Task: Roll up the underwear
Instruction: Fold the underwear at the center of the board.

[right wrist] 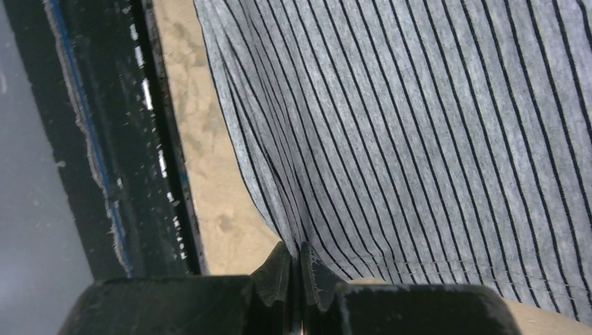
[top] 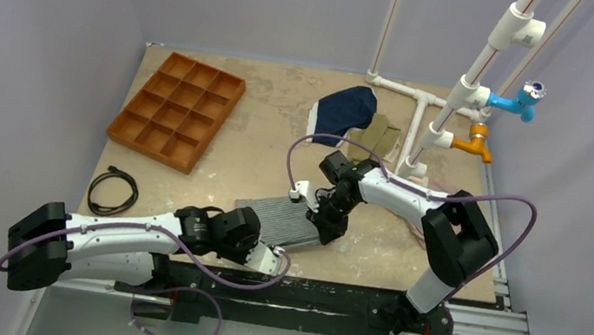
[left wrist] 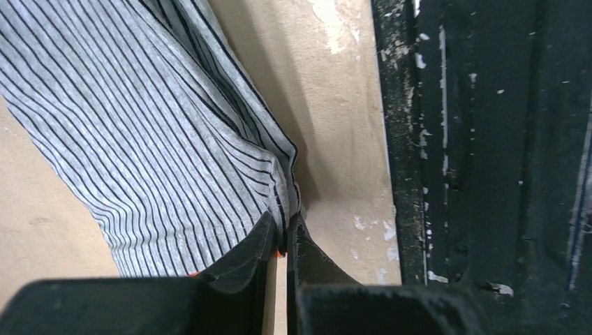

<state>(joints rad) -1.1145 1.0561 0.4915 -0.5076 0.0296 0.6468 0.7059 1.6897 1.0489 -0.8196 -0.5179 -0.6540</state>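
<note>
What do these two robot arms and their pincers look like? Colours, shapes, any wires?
The left arm and right arm have smooth white shells between chunky black joints. A thin mauve cable loops loosely along each. The left gripper and right gripper each have two matte-black fingers tapering to wedge tips. I see no lettering.

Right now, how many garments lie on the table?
3: the striped underwear at the near edge, the navy garment at the far side, the olive-tan garment beside it. Arms may hide more.

Your top camera sits high at 6 o'clock, facing 12 over the table (top: pixel 264 128); both wrist cameras closely share the underwear (left wrist: pixel 153 153).
</note>
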